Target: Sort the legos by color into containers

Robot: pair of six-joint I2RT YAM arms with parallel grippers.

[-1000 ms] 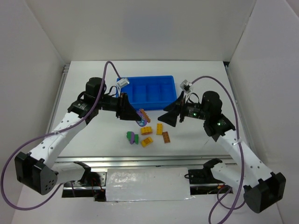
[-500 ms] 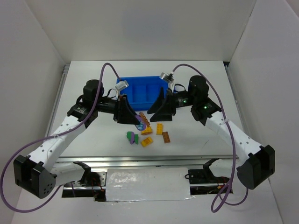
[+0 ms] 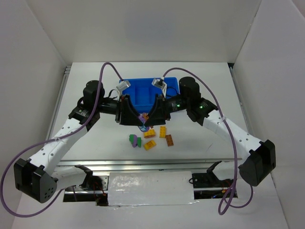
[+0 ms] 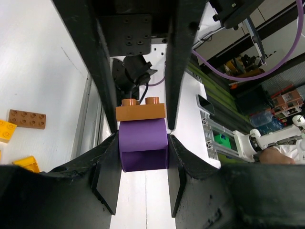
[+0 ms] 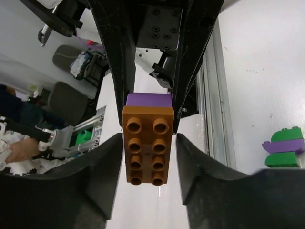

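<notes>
left end effector (image 4: 142, 157), clamped on purple lego (image 4: 143, 143)

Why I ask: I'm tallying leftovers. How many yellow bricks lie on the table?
3. Left yellow brick and right yellow brick lie side by side; front yellow brick sits below them in the top view. Others may be hidden.

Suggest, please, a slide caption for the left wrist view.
Left gripper clamps a purple brick capped by a brown brick, flanked by the right gripper's fingers.
</notes>
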